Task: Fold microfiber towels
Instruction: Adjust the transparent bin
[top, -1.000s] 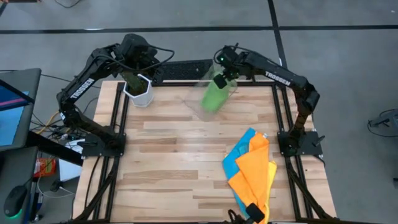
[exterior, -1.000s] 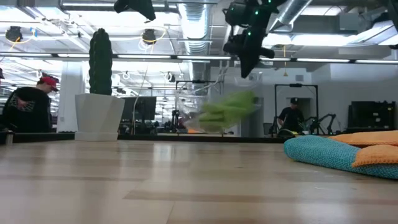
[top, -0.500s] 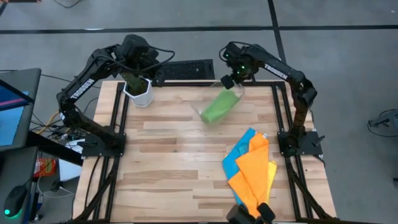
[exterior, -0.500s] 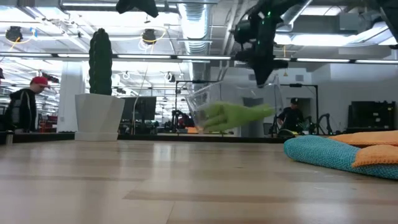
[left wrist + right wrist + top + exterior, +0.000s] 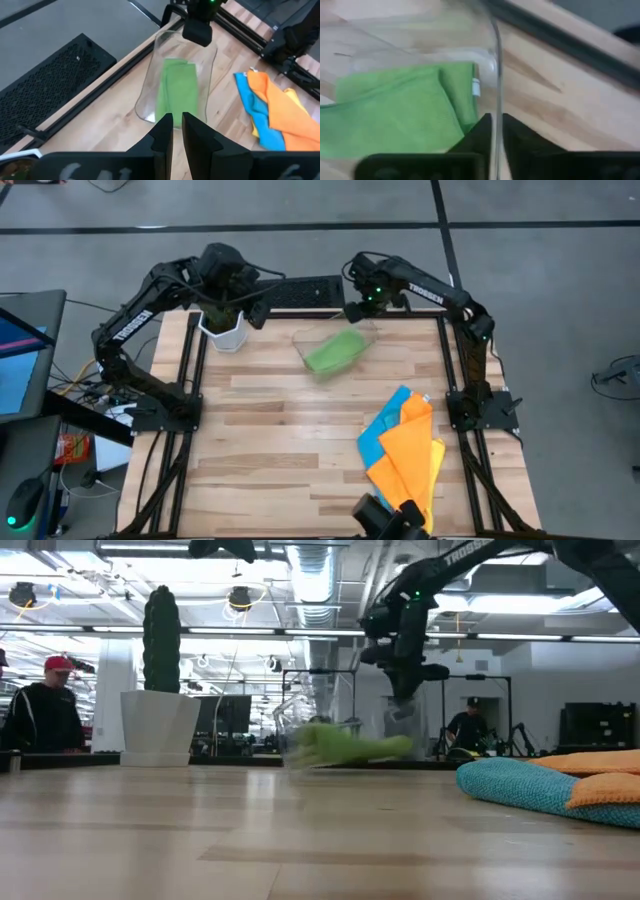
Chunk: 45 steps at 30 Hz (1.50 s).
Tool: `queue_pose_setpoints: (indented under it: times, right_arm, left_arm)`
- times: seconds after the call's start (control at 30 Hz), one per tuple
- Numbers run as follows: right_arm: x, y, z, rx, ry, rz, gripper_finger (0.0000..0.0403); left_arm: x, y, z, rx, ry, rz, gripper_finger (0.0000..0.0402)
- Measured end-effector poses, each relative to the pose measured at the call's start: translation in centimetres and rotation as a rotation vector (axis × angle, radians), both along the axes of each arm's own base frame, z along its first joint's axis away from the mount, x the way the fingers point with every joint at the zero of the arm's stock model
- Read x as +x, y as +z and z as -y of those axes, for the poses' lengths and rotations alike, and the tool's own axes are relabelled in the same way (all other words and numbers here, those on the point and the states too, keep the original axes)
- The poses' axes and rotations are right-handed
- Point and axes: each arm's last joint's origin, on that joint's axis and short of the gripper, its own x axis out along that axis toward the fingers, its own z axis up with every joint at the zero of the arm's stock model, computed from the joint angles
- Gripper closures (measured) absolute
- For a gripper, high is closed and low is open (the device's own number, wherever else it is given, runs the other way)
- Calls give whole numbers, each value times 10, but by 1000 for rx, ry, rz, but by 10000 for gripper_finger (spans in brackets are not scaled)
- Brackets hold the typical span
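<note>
A clear plastic bin [image 5: 335, 348] with a folded green towel [image 5: 334, 353] inside sits low at the far middle of the table. My right gripper [image 5: 357, 311] stands over the bin's far right end, opening around its wall. An orange towel [image 5: 408, 460], a blue towel [image 5: 374, 442] and a yellow towel [image 5: 437, 468] lie piled at the near right. My left gripper [image 5: 177, 119] hovers shut by the plant pot at the far left corner, holding nothing. My right gripper has the bin's end wall at its rim [image 5: 495, 95], one finger inside the bin and one outside. The fingers come from above, pointing down. The bin lies about level with the green towel flat on its floor; whether its bottom rests on the table I cannot tell.
A white pot with a tall green plant [image 5: 222, 328] stands at the far left corner under my left arm. A black grille [image 5: 300, 290] lies beyond the far edge. A person [image 5: 45, 715] shows in the room behind. The table's middle and near left are bare wood.
My right gripper has come down with the bin and rolled its wrist. The bin, hanging tilted in the air a second ago, has swung level and sunk to the table's far middle, its free end toward the left. The green towel stayed inside.
</note>
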Motion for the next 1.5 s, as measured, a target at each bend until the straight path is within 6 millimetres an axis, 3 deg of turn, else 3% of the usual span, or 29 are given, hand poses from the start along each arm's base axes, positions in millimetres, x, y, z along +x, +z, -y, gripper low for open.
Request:
queue_pose_setpoints:
  times: [0.17,0.27,0.37,0.43,0.57,0.67,0.97,1.1,1.33,1.5]
  right_arm:
    - [-2,12,2,-51,-12,56,242]
    - [-9,33,-2,-78,52,138,209]
    - [-4,54,-21,-122,154,212,207]
    - [9,55,-37,-152,254,215,223]
    - [47,32,-70,-184,569,182,257]
    - [69,8,-82,-163,671,160,273]
    - [97,-55,-81,-10,722,141,320]
    - [103,-79,-76,5,701,103,335]
    - [102,-112,-60,-60,493,-84,361]
    - [93,-112,-41,-65,275,-92,384]
  left_arm:
    - [-1,-2,2,-7,0,-23,370]
    - [-2,-3,3,-16,-2,-44,370]
    - [-3,-4,4,-26,-5,-55,370]
    - [-2,-4,4,-27,-4,-54,370]
    - [-2,-4,5,-30,-2,-52,370]
    - [-2,-4,5,-35,4,-50,370]
    - [-5,-8,9,-78,11,-92,370]
    - [-4,-8,11,-83,11,-88,370]
    - [-2,-8,14,-82,5,-89,370]
    - [-2,-8,15,-70,19,-95,370]
